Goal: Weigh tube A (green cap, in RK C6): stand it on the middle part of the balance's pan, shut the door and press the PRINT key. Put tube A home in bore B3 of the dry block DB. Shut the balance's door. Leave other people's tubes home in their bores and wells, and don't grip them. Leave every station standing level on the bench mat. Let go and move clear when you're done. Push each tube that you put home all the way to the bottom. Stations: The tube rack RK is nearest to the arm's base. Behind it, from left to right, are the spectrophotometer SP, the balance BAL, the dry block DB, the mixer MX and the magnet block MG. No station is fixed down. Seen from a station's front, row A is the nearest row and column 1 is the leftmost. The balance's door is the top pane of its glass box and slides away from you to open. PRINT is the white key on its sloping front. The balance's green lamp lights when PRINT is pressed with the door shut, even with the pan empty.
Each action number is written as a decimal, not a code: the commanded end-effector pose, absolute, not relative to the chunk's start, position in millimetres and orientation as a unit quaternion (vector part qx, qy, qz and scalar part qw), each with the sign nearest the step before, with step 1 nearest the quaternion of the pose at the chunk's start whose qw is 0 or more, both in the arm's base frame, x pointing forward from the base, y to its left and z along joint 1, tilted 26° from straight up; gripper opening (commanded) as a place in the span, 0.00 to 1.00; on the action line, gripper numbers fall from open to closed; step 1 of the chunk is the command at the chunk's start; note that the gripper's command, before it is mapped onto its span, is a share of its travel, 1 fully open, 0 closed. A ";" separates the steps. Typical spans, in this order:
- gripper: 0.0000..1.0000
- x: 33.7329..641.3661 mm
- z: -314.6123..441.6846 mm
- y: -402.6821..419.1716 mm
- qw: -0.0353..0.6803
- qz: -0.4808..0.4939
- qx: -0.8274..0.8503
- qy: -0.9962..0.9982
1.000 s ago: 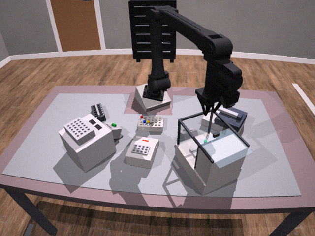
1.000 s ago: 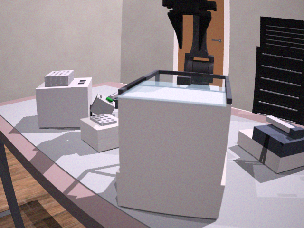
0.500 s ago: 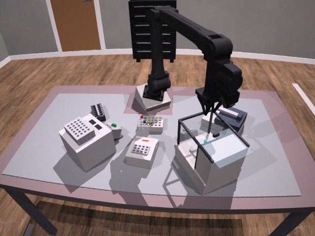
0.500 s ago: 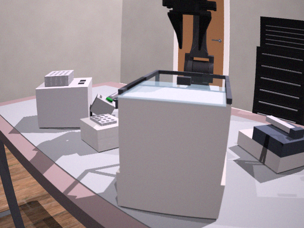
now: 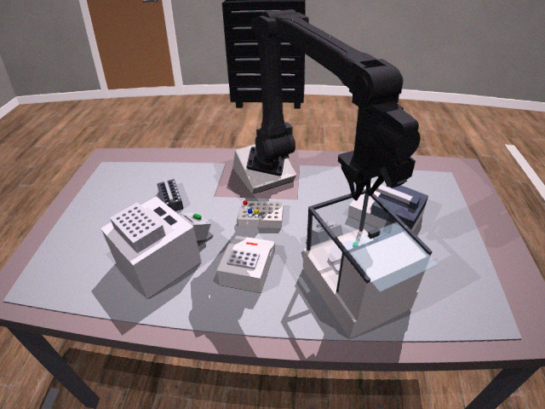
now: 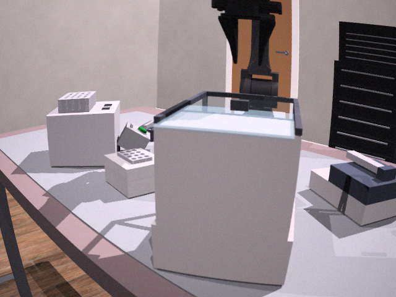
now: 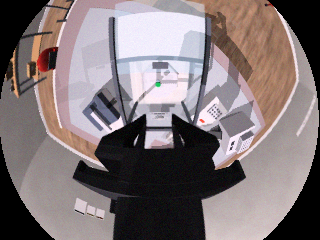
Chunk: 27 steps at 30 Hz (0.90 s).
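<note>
"Where do we find the tube rack (image 5: 269, 222)?"
"We see it between the arm's base (image 5: 281, 180) and the dry block (image 5: 238, 279) (image 6: 130, 180) (image 7: 208, 109)."
"And the balance (image 5: 387, 290) (image 6: 223, 204) (image 7: 115, 75)?"
"Right of our dry block, tube A (image 5: 355, 244) (image 7: 158, 84) inside; the spectrophotometer (image 5: 403, 204) (image 6: 350, 177) (image 7: 103, 106) on the block's left."

No visible change.
The pincer (image 5: 367, 192) (image 6: 247, 64) (image 7: 159, 117), green-capped tube (image 5: 355, 244) (image 7: 158, 84) and glass door (image 5: 392, 255) (image 6: 228, 125) (image 7: 160, 40) all match their places in the earlier pictures.
</note>
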<state>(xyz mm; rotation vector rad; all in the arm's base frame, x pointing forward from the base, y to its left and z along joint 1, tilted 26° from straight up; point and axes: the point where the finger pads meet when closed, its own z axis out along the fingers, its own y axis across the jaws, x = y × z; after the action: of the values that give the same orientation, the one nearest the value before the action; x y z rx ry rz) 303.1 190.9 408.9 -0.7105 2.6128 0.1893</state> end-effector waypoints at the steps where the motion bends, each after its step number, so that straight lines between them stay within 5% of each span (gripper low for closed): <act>1: 0.36 304.6 427.0 190.8 0.231 0.074 -0.254 0.936; 17: 0.30 301.4 443.7 195.6 0.237 0.078 -0.254 0.934; 27: 0.30 317.8 445.3 199.4 0.213 0.111 -0.090 0.967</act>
<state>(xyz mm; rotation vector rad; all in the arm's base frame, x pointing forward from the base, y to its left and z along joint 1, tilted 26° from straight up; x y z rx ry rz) 312.5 197.6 420.8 -0.4547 2.6846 0.2499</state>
